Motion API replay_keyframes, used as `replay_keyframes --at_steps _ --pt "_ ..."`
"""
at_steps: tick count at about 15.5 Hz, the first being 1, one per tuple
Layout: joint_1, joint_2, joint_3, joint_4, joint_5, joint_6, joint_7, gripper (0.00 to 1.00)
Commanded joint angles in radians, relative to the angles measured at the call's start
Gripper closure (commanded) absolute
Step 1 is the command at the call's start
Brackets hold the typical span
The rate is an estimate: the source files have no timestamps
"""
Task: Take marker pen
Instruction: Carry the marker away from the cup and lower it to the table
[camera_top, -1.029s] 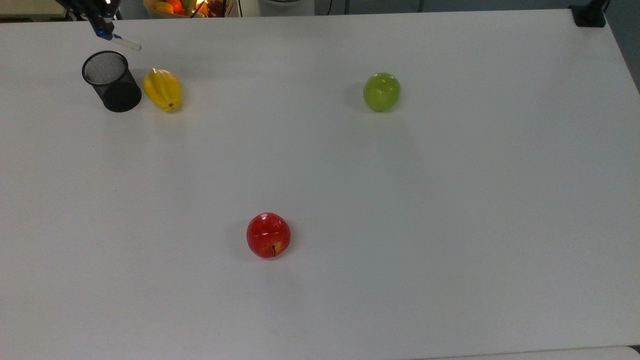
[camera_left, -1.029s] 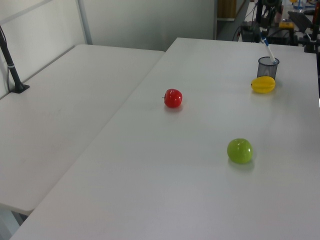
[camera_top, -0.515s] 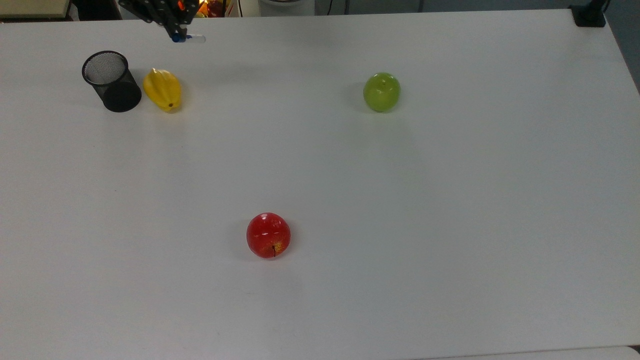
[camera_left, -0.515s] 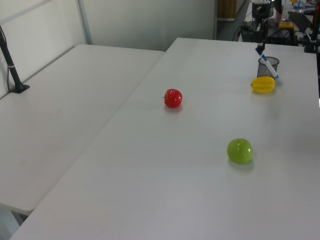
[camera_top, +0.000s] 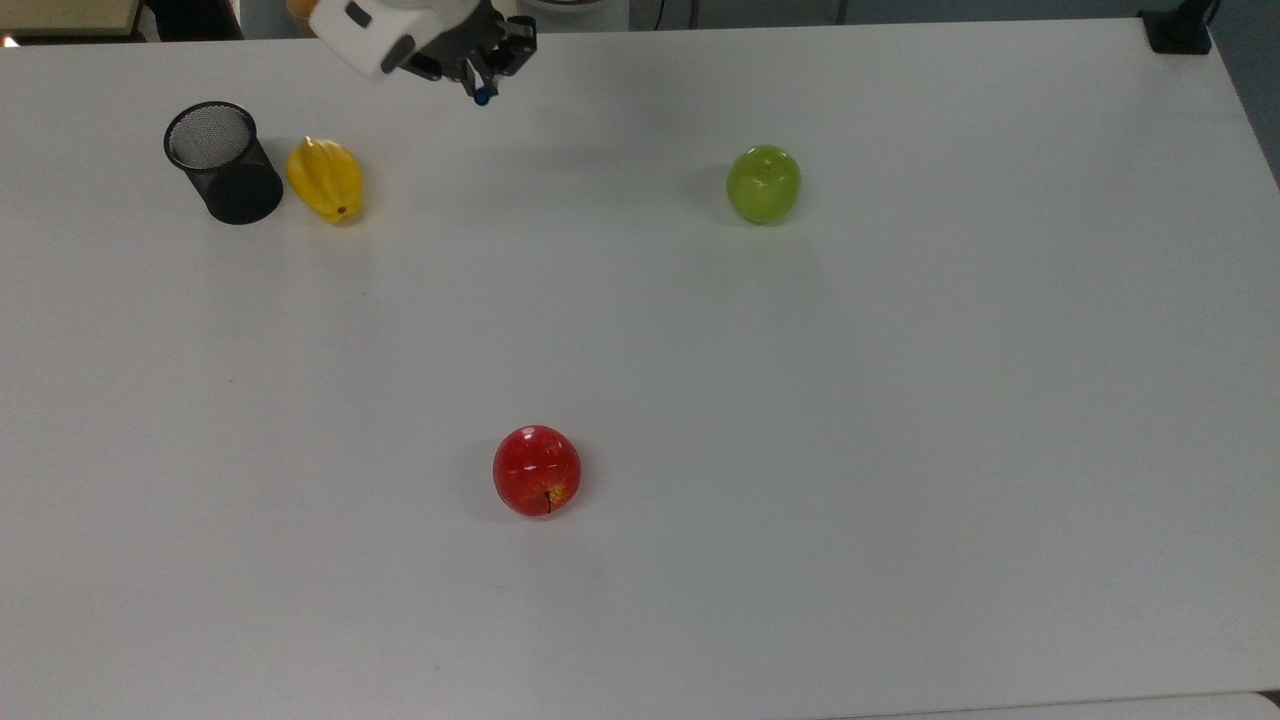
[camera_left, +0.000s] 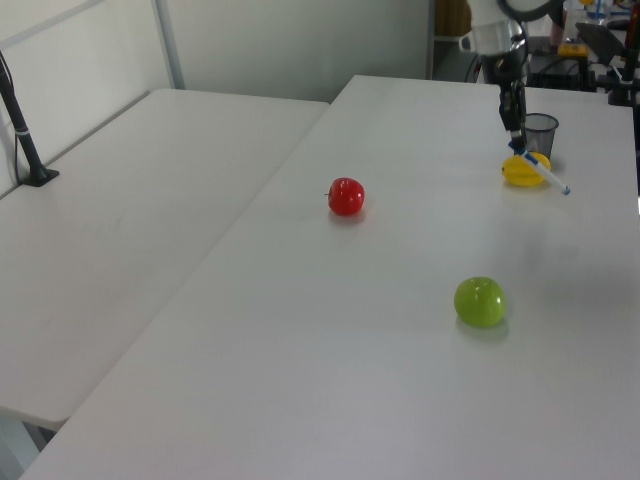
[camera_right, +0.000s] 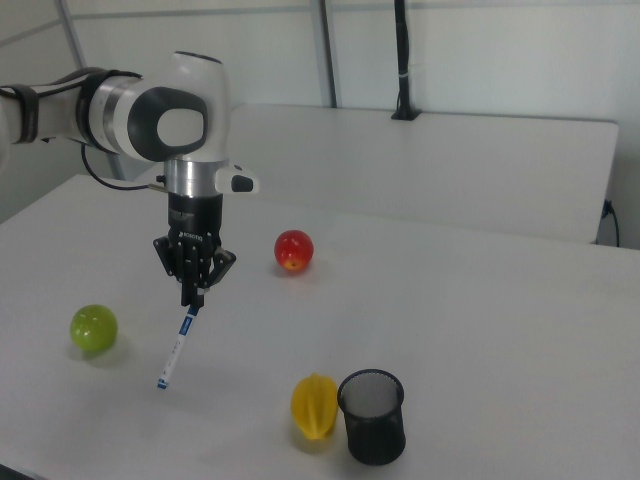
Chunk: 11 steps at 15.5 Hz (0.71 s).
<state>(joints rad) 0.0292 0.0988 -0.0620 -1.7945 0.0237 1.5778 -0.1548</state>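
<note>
While the gripper (camera_right: 192, 290) hangs above the table (camera_top: 900, 450), its two jaws are pinched tight on the blue cap end of the marker pen (camera_right: 176, 350), and the long white part points down at a slant without touching the tabletop. In the top view the gripper (camera_top: 482, 75) is near the far edge, between the black mesh cup (camera_top: 222, 162) by the far left corner and the green apple (camera_top: 763, 183). The cup looks empty, so the pen seems to be out already. The yellow fruit (camera_top: 325, 180) lies just beside the cup, and the red apple (camera_top: 537, 470) sits well apart, nearer the front edge. What could go wrong now is a slip. The pen is held only at one end, so its weight pulls on a small grip, and a quick swing or a sudden stop could make it turn or drop. If the arm goes lower, the loose tip could bump the table and push the pen out of the jaws.
</note>
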Motion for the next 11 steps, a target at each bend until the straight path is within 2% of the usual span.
replay_keyframes --at_steps 1,8,11 --pt "0.037 0.076 0.004 -0.006 -0.008 -0.018 0.026 0.99" --pt "0.054 0.202 0.018 0.001 -0.039 -0.002 0.049 0.93" --pt "0.054 0.234 0.028 0.001 -0.039 0.040 0.079 0.85"
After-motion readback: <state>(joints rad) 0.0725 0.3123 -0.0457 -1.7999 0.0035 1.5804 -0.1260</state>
